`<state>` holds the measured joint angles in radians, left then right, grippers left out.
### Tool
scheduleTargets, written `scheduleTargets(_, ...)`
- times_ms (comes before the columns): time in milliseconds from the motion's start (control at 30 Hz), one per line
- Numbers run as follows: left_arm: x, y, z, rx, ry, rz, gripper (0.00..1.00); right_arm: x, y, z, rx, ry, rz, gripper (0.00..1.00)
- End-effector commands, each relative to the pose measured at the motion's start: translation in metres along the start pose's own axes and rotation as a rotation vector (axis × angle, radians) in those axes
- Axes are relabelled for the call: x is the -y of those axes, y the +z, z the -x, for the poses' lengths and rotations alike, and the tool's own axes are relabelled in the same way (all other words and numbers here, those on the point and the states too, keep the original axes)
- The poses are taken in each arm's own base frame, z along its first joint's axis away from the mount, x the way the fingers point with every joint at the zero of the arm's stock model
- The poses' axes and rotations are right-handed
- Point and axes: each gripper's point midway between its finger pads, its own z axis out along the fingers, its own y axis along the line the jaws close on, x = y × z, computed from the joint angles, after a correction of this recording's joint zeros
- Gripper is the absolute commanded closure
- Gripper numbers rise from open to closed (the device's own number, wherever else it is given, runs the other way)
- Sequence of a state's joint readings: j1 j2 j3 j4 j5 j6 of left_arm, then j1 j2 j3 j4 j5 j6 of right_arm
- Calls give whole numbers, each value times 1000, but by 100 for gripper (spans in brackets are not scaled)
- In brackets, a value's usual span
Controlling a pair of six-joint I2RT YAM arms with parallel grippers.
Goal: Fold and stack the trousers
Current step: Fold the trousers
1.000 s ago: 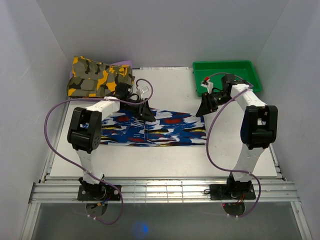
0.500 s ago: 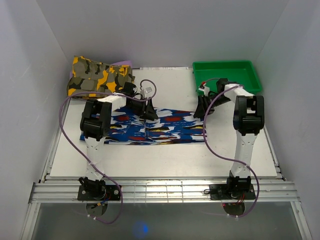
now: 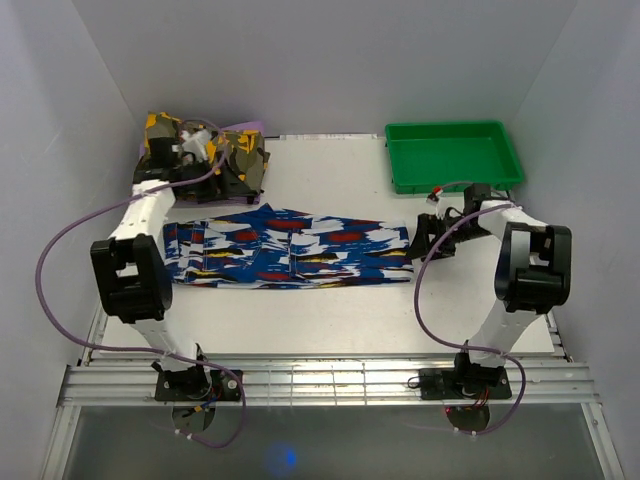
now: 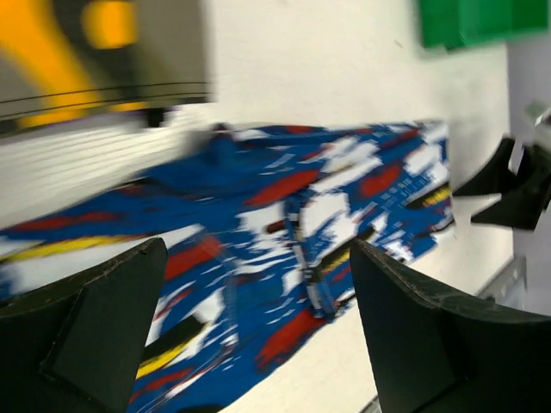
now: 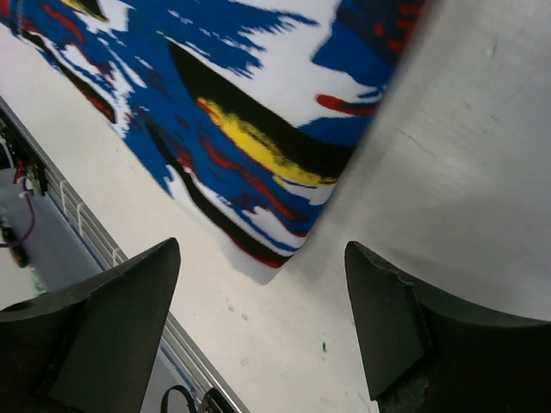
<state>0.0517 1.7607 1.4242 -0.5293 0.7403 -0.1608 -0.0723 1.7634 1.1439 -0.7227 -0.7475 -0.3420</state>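
Trousers (image 3: 290,250): blue w/ white, red, black, yellow streaks, folded to a long flat strip across mid counter (image 3: 330,310). L hand (image 4: 258,258) spread wide, empty, by camo garment (image 3: 160,130). R hand (image 5: 260,249) spread, empty, just beside strip's right end.

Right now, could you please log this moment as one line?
trousers: lying flat, not held | left gripper: jaws open, empty | right gripper: jaws open, empty

Left wrist view blurs the trousers (image 4: 284,215) and the camouflage garment (image 4: 95,52) (cut off top-left).
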Motion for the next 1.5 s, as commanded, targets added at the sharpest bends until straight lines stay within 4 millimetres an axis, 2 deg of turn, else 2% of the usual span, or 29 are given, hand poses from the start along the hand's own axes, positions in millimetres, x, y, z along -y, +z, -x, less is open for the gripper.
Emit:
scheduleTargets(0,-29,-43,-1,25,-45,84,2,20,23,1,52,109,12,19)
scheduleTargets(67,-42,-62,-2,25,-66,124,2,30,35,-11,39,188,15,26)
scheduleTargets(100,-41,-70,0,36,-64,133,2,35,38,-10,61,205,16,27)
scheduleTargets(133,-48,-79,0,49,-76,156,2,34,41,-12,66,246,24,27)
scheduleTargets(167,-52,-83,-3,53,-86,174,2,33,45,-23,58,276,40,28)
scheduleTargets(233,-59,-96,-3,81,-100,200,2,33,52,-25,76,291,64,30)
scheduleTargets(267,-62,-99,-7,78,-114,208,2,30,57,-32,65,321,100,33)
scheduleTargets(367,-82,-113,-14,89,-142,264,2,28,62,-29,79,374,127,36)
scheduleTargets(433,-102,-122,-23,99,-186,296,2,29,62,-26,84,357,125,37)
scheduleTargets(500,-114,-125,-32,86,-225,309,5,31,63,-23,86,362,117,45)
scheduleTargets(533,-124,-130,-35,88,-245,325,6,32,62,-22,86,364,113,52)
scheduleTargets(567,-131,-128,-41,71,-272,327,9,34,62,-21,86,358,102,69)
scheduleTargets(667,-149,-128,-56,36,-300,348,10,37,55,-15,86,328,69,92)
scheduleTargets(833,-163,-128,-74,4,-307,373,11,42,25,0,130,250,35,92)
scheduleTargets(900,-162,-128,-74,5,-298,365,11,42,6,-2,128,267,27,92)
scheduleTargets(967,-158,-127,-75,5,-290,343,12,45,-18,9,156,187,-13,92)
scheduleTargets(1000,-153,-124,-76,8,-291,311,12,47,-33,2,151,221,-28,92)
scheduleTargets(1033,-149,-124,-77,11,-291,294,14,48,-47,3,164,170,-52,92)
scheduleTargets(1100,-142,-117,-89,-4,-334,254,18,54,-73,7,187,142,-99,92)
scheduleTargets(1133,-137,-112,-94,-19,-350,233,19,46,-83,1,169,154,-96,92)
scheduleTargets(1167,-131,-107,-107,-42,-382,208,19,46,-94,8,181,108,-113,92)
scheduleTargets(1200,-124,-101,-111,-53,-387,182,20,44,-102,9,189,109,-117,92)
scheduleTargets(1267,-111,-94,-120,-67,-379,150,20,29,-113,12,191,84,-95,92)
scheduleTargets(1333,-100,-81,-138,-114,-370,124,20,17,-123,24,222,61,-86,92)
scheduleTargets(1467,-92,-60,-157,-162,-360,125,20,-3,-123,36,240,39,-52,92)
